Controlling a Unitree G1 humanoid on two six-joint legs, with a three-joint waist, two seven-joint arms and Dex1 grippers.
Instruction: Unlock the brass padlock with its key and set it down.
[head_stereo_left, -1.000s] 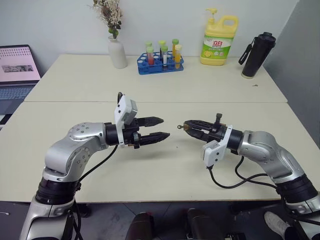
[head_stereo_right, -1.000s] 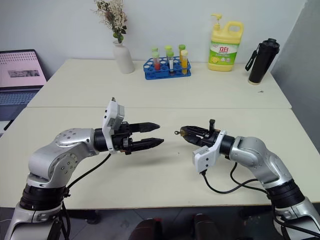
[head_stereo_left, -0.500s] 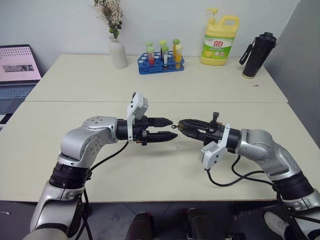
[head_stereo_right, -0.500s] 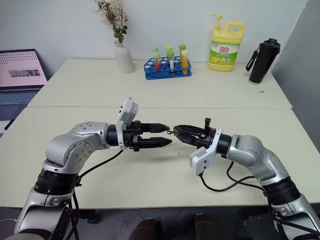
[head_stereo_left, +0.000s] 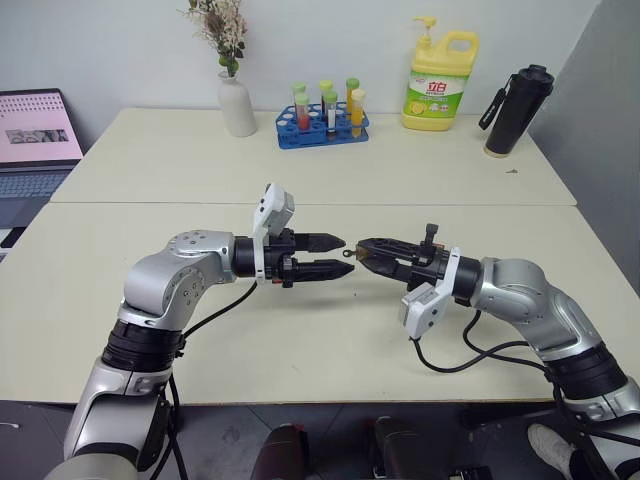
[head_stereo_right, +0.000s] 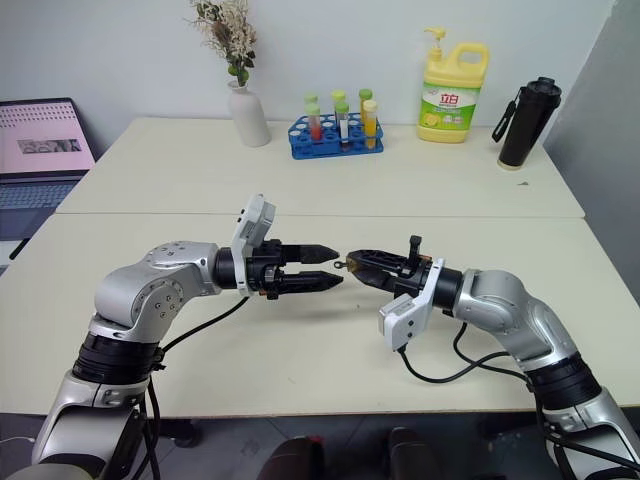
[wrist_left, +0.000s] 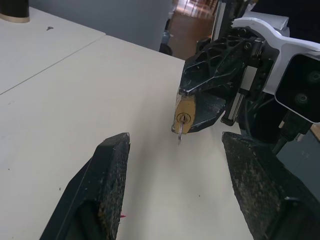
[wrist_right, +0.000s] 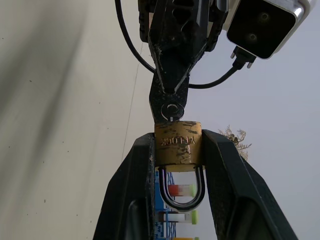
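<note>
We find the right tool (head_stereo_left: 362, 246) clamped on the brass padlock (wrist_right: 177, 142), one finger pressed to each side of its body, held in the air above the bench (head_stereo_left: 300, 360). The shackle (wrist_right: 181, 190) sits back between the fingers; the key (wrist_left: 180, 132) sticks out of the keyhole toward the left tool (head_stereo_left: 338, 255). That tool's fingers stand apart, gripping nothing, tips just beside the key and facing the right tool.

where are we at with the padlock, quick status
Right gripper shut on the brass padlock, held above the table. Key sits in the keyhole. Left gripper open, facing the key, not gripping it. Only the key between them.
</note>
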